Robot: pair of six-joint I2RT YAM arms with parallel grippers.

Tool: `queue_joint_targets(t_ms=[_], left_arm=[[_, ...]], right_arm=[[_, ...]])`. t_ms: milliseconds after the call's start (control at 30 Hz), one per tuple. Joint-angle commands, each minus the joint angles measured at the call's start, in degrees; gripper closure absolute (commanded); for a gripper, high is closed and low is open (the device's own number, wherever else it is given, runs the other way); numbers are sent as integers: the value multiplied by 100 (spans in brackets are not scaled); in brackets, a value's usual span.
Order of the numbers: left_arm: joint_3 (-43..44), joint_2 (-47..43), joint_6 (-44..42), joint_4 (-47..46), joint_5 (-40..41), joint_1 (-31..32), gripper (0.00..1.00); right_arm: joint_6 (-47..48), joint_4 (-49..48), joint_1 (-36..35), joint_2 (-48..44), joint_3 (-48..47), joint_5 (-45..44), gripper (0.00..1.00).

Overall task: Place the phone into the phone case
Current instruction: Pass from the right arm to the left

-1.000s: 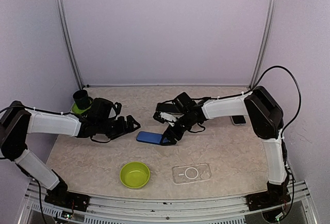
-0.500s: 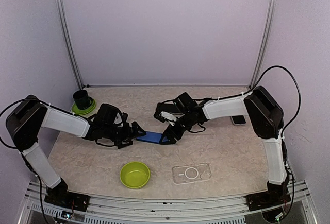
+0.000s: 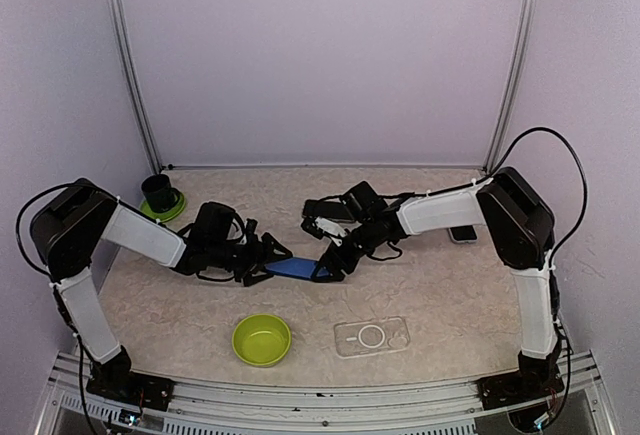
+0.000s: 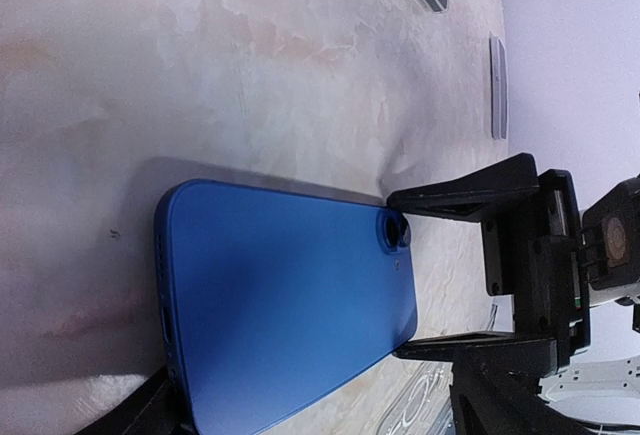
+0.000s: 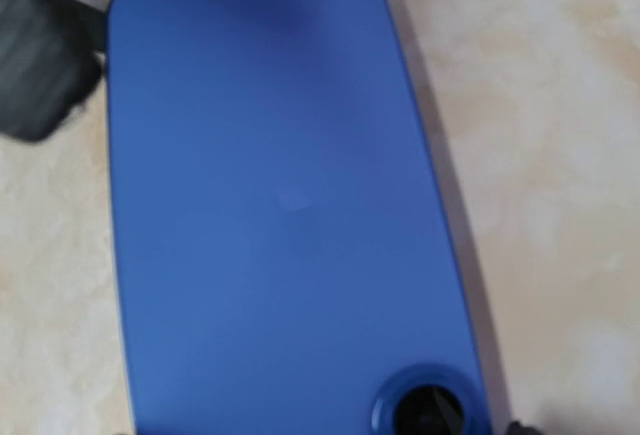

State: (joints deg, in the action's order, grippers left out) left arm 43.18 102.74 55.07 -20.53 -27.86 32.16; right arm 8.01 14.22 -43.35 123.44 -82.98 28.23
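The phone (image 3: 296,267) lay mid-table between the left gripper (image 3: 274,252) and the right gripper (image 3: 326,268), with the phone case (image 3: 371,336) nearer the bases, right of a bowl (image 3: 262,340).

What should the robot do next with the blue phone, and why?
Probably close the left gripper on the free end of the blue phone. The right gripper has a finger on each side of its camera end, and the left one sits open at the other end. The clear case lies empty nearer the arms, so the phone likely needs a firm hold before going there.
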Motion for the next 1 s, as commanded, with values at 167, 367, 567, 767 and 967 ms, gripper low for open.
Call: queue_joint_targets(t_ms=[167,367,567,767,967], left_arm=[[-251,291,439,-1016,-376,-60,30],[-255,334,559,-1277,-456,-70,47],[-331,361,704,-1556,-475,-87,66],[-393,314,733,-1683,-460,-79,86],[-345,69,723,-1518,-307,-12,97]], right_arm=[[15,-89,31,-226,367,296,45],[65,-157,33,-226,515,337,45],[78,-236,29,-252,633,368,45],[87,-334,29,-286,751,312,45],[78,-372,20,-395,825,112,37]])
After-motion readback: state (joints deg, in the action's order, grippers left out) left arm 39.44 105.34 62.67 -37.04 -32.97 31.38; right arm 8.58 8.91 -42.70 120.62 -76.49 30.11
